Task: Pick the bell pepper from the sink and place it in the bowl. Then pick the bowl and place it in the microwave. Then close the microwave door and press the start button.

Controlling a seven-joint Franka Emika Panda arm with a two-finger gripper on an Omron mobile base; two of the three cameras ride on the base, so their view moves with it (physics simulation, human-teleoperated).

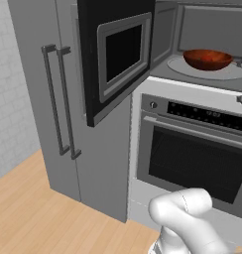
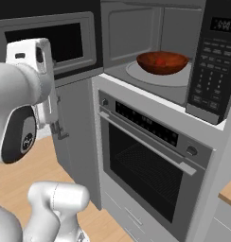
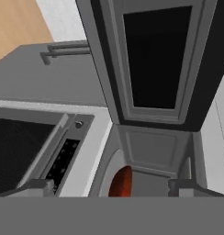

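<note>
At the left of the left base view stood a tall grey cabinet (image 1: pixel 38 99) with two long bar handles. Next to it the microwave door (image 1: pixel 118 54) hung wide open, swung out to the left on its hinge, its dark window facing the room. To the right of the door the microwave (image 1: pixel 202 30) cavity was lit grey, and the bowl (image 1: pixel 207 59) sat on the round turntable (image 1: pixel 177 67) inside it, upright and well within the opening. Below was the oven (image 1: pixel 192 154) with its bar handle, shut.

Judged from this layout, the bowl had already been delivered; closing the door and pressing start were left. In the right base view a reddish patch inside the bowl may have been the bell pepper (image 2: pixel 159 61), but it was too small and too close in colour to be sure. The control panel (image 2: pixel 212 61) at the far right showed rows of buttons, none readable enough to pick out the start button.

In the hand view the gripper (image 3: pixel 114 186) had its jaws spread wide, holding nothing, looking past the oven front at the left toward the door's inner face, with a sliver of the bowl between the tips. The arm's hand was partly cut off in the base views, and the sink was out of sight.
</note>
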